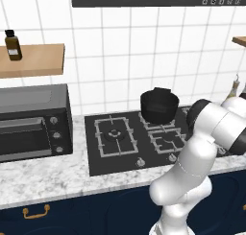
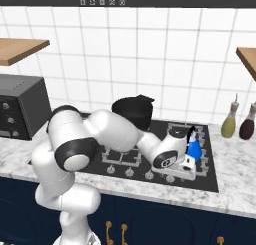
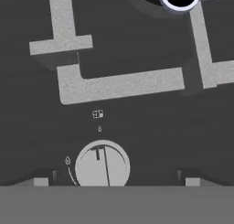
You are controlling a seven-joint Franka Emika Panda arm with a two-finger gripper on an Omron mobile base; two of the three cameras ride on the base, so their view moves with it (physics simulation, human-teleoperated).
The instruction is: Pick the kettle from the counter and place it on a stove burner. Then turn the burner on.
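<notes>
So the small squat bright-blue kettle (image 2: 193, 148) is sitting on the black glass stovetop (image 2: 210, 181), on the front burner at the 3 o'clock end of the hob, with the white arm's wrist pressed right up beside it at 9 o'clock. The gripper (image 3: 113, 181) is down low over the front strip of the stove. In the hand view a round silver burner knob (image 3: 102, 166) sits between the two dark fingertips (image 3: 40, 180), which stand well apart on either side of it, so the jaws are wide and holding nothing. A grey cast-iron grate (image 3: 121, 83) runs across at 12 o'clock from the knob. The black pot (image 1: 159, 105) is on a back burner. The white-and-grey marbled table (image 1: 43, 176) also carries a dark toaster oven (image 1: 33, 121) at the 9 o'clock end.
</notes>
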